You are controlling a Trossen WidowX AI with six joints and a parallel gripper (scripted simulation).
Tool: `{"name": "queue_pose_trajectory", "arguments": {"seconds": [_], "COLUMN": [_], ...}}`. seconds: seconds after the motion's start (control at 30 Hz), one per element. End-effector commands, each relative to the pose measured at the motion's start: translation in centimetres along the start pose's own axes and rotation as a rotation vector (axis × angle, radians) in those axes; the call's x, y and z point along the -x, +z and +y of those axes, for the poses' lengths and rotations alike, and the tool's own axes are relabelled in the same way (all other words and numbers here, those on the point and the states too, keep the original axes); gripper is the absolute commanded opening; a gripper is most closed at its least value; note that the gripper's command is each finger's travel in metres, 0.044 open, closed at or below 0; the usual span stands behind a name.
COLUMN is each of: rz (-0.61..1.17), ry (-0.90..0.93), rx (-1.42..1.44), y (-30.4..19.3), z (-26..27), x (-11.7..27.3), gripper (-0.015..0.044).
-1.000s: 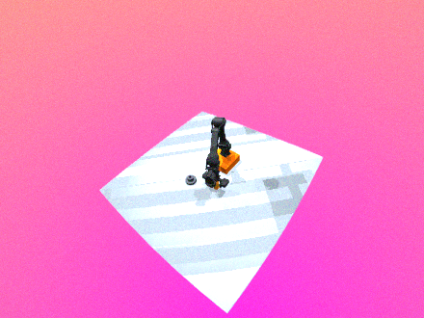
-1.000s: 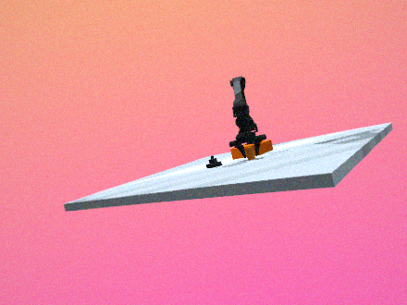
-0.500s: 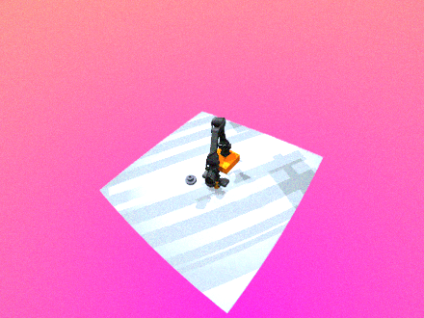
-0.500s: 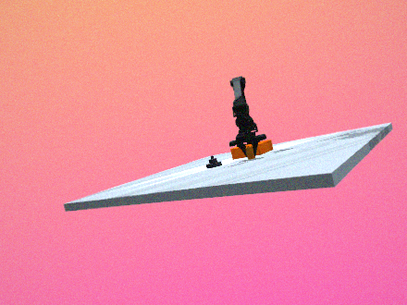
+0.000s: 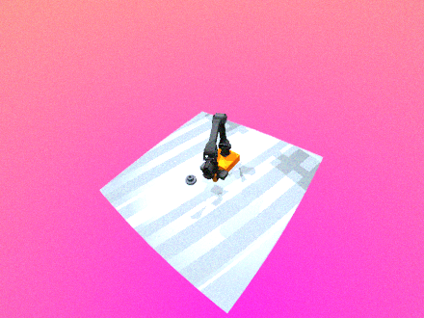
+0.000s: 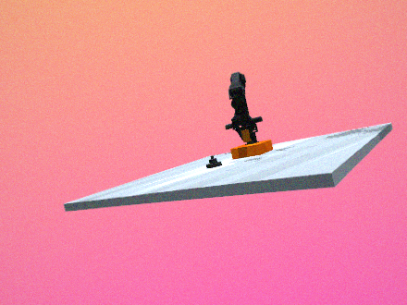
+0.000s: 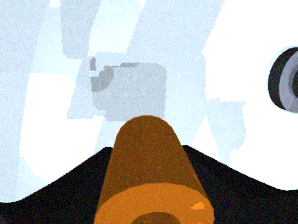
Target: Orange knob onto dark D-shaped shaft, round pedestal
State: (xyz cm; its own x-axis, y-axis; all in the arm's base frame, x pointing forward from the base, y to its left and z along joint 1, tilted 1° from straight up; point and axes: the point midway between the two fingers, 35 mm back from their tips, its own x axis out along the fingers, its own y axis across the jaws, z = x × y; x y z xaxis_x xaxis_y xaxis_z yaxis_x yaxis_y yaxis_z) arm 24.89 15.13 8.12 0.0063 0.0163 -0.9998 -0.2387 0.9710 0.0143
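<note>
The orange knob [image 5: 215,178] [image 6: 246,135] [image 7: 145,165] is held up off the table. In the wrist view its near end shows a ring face with a dark hole, cut off by the bottom edge. My gripper [image 5: 215,176] [image 6: 245,133] [image 7: 147,153] is shut on the knob, with a black finger against each side. The round dark pedestal [image 5: 191,182] [image 6: 214,164] [image 7: 286,87] stands on the table to the left of the gripper in the top and exterior views, and at the right edge of the wrist view. Its shaft [image 6: 212,157] points up. The flat sides of the hole and shaft cannot be made out.
The pale striped table [image 5: 202,260] [image 6: 277,176] carries the arm's orange base block [image 5: 229,161] [image 6: 252,150], which sits close behind the gripper. Grey shadows of the arm lie on the table. The table's near edge shows in the exterior view.
</note>
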Motion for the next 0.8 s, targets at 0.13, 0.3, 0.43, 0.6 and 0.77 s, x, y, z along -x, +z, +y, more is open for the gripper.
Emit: {"name": "queue_pose_trajectory", "arguments": {"seconds": [0.13,0.3,0.43,0.6,0.77], "rz": [-0.011,-0.011,-0.012,-0.013,-0.015], "ry": [0.004,0.004,0.003,0.003,0.002], "rx": [0.008,0.008,0.006,0.003,0.0], "y": [-0.6,-0.6,-0.1,0.6,1.3], "z": [-0.3,-0.3,-1.1,-2.3,-3.5], "x": [4.6,4.6,4.4,4.0,3.7], "gripper": [0.0,0.0,0.0,0.0,0.0]}}
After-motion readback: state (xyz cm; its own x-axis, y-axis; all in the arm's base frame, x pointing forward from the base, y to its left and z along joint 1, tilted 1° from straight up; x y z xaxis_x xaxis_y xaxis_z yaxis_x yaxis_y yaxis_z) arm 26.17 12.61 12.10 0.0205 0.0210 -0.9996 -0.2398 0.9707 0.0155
